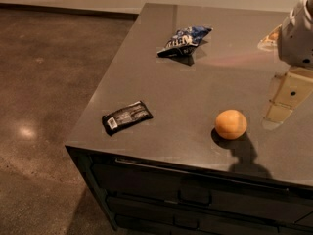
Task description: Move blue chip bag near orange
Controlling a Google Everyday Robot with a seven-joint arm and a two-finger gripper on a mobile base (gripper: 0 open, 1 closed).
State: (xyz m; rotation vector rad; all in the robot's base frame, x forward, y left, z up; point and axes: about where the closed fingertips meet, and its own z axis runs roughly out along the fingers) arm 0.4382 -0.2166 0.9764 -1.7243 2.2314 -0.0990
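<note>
partly, the arm (297, 33) is cut off by the right edge: only a pale rounded housing shows at the upper right, and its upper end runs out of view. below it hangs the gripper (278, 112), a cream-coloured assembly angled down toward the counter (161, 82), its right side also clipped by the edge. whether the gripper is spread or pressed together cannot be told. its lower end hangs well above the glossy surface, and where the part stops and its reflection begins is hard to separate. it stands apart from every object on the counter. an orange-tinted smear on the counter beside the housing cannot be identified.

the blue chip bag (184, 41) lies crumpled toward the far side of the counter, near the middle, with white lettering too small to read. the orange (231, 124) sits near the front edge on the right, just left of the gripper and not touching it, well apart from the bag. a dark shadow (244, 155) runs from the orange toward the front edge.

a black packet (126, 117) lies flat near the front left corner, with a white label at its left end; the print is unreadable. the drawers (195, 195) under the counter are dark, their handles barely distinguishable, and the lowest is cut by the bottom edge.
</note>
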